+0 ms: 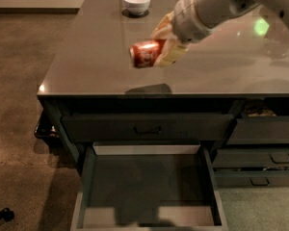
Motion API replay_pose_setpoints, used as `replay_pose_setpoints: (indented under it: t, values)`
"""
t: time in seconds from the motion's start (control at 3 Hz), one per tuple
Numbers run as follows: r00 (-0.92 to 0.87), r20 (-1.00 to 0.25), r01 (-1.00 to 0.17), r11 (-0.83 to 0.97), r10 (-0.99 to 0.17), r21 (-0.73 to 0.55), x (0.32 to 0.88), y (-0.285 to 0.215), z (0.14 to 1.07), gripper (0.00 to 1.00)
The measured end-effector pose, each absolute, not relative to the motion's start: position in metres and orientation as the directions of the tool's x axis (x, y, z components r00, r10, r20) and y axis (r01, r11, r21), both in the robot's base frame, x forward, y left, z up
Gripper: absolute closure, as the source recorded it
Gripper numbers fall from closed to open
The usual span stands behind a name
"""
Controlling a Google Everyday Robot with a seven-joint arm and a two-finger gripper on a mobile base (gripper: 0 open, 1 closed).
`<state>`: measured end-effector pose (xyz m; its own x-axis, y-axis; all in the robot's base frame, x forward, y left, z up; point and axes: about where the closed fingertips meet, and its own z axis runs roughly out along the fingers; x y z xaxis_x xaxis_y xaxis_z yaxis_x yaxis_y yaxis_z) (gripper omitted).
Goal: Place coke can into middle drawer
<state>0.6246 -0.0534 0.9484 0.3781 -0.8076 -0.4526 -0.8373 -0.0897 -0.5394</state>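
In the camera view, the gripper (164, 44) is hanging above the countertop (86, 57), its fingers clamped on the coke can (144, 53). The can is lying sideways in the air, its long axis running left to right and its end poking out leftward from the claw. The middle drawer (85, 182) is sitting open, lower and nearer the camera, so the carry is likely calling for a move toward the camera and down
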Motion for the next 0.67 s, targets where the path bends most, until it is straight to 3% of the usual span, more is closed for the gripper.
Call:
replay_pose_setpoints:
  t: [0.67]
  values:
    - [0.369, -0.481, -0.871, -0.114, -0.795, -0.479, 0.583, -0.046, 0.885, 1.00]
